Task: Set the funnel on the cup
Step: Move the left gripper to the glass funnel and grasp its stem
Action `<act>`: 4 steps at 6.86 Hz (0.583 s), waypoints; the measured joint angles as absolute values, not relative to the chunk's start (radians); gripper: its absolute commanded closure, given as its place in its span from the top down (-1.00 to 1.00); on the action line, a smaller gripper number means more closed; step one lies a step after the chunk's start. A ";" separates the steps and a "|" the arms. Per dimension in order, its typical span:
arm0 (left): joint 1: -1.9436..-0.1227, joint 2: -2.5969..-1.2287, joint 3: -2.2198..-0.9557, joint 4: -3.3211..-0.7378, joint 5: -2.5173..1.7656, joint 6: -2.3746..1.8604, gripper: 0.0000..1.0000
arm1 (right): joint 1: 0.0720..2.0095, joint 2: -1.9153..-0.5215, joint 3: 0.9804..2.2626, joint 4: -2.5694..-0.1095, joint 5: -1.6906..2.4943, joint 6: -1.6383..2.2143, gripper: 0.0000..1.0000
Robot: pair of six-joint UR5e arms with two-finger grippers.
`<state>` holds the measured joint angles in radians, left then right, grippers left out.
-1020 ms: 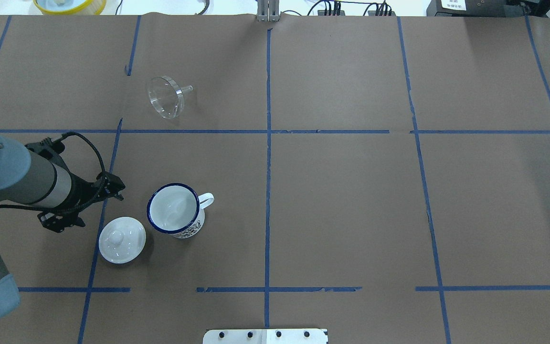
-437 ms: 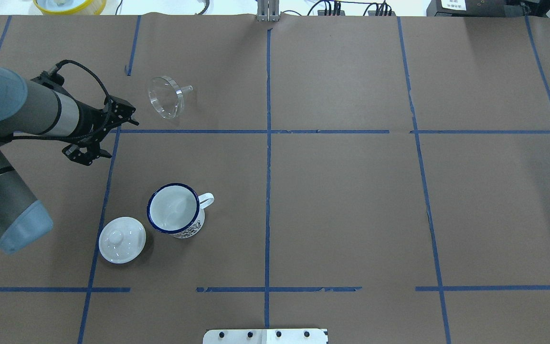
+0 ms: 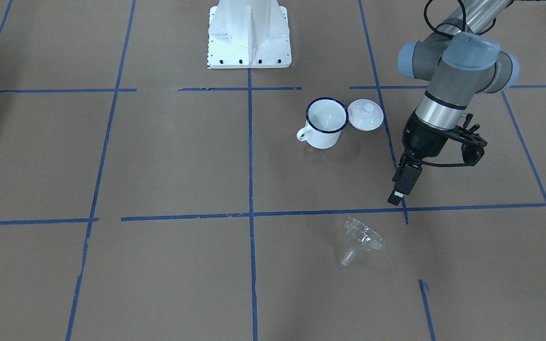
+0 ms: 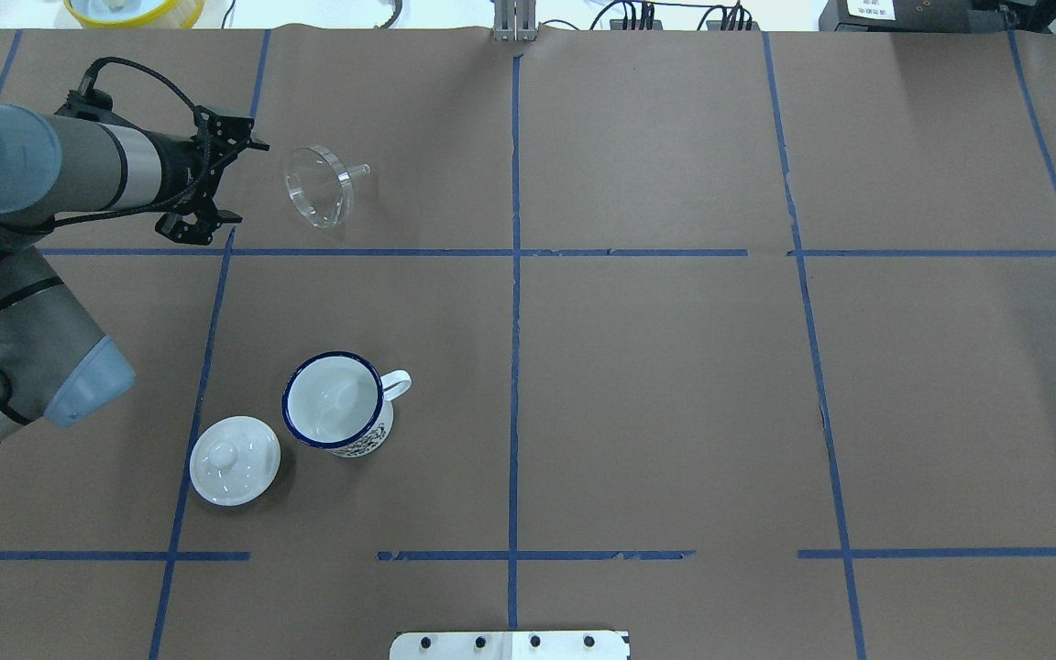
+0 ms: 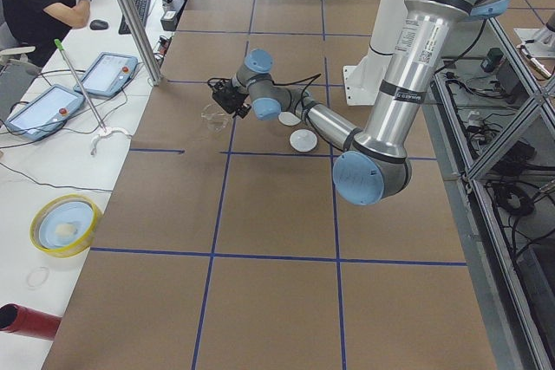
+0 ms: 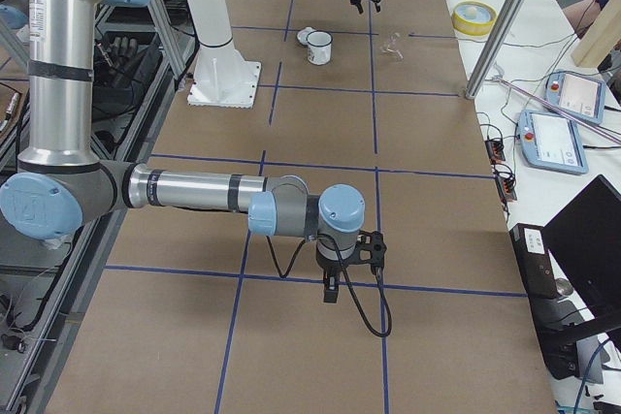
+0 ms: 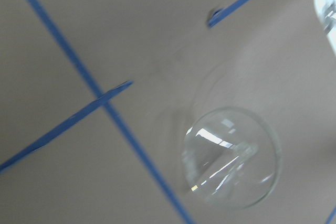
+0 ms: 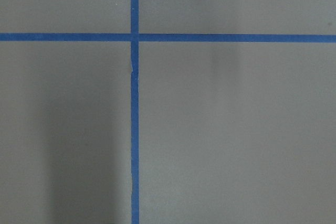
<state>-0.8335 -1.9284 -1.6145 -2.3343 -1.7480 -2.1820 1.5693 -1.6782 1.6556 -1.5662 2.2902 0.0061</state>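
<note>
The clear funnel (image 4: 317, 186) lies on its side on the brown paper at the far left, wide rim towards my left arm and spout pointing right. It also shows in the front view (image 3: 360, 239) and at the lower right of the left wrist view (image 7: 233, 156). The white cup (image 4: 335, 401) with its dark blue rim stands upright and empty nearer me (image 3: 325, 123). My left gripper (image 4: 230, 220) hovers just left of the funnel's rim, apart from it. The left gripper (image 3: 397, 195) is open and empty. My right gripper (image 6: 330, 293) hangs over bare paper far to the right; it is open and empty.
A round white lid with a knob (image 4: 235, 460) lies right beside the cup on its left. The robot's base plate (image 4: 510, 644) is at the near edge. A yellow-rimmed bowl (image 4: 134, 9) and a metal post (image 4: 514, 18) sit beyond the far edge. Blue tape lines cross the paper.
My left arm has swung from beside the lid, away across the table, to just left of the funnel. Funnel, cup and lid have not moved.
</note>
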 measured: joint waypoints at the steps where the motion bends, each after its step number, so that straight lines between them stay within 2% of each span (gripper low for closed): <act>1: -0.833 -1.950 -1.546 -2.428 -1.717 -2.209 0.84 | 1.569 -1.678 1.656 -1.566 2.290 0.006 1.00; 2: -0.832 -1.969 -1.514 -2.468 -1.705 -2.221 0.89 | 1.569 -1.678 1.657 -1.566 2.290 0.006 1.00; 4: -0.811 -2.018 -1.458 -2.486 -1.688 -2.247 0.75 | 1.569 -1.678 1.656 -1.566 2.290 0.006 1.00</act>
<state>-0.8109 -2.0181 -1.4584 -2.4856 -1.6879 -2.2474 1.5693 -1.6782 1.6562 -1.5662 2.2903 0.0061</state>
